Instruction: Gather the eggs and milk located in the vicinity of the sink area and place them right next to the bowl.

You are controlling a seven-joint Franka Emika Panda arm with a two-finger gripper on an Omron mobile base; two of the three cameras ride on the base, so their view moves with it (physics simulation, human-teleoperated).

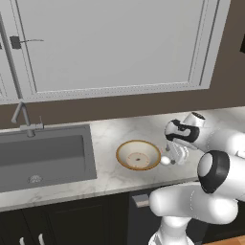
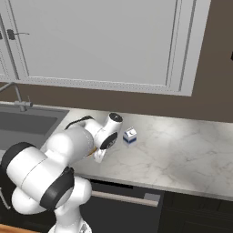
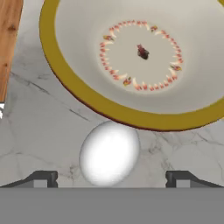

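Resting on the marble counter (image 1: 110,139), the egg (image 3: 109,153) lies just beside the bowl (image 3: 78,94); gripper (image 3: 111,178) jaws released, straddling it.

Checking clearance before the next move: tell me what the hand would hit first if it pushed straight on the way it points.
The egg, lying on the counter between the open fingers, right beside the bowl. Behind it comes the bowl's rim, though depth is hard to judge.

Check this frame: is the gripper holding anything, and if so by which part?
Nothing is held. The gripper is open, its fingertips standing apart from the egg, which lies on the counter right beside the bowl.
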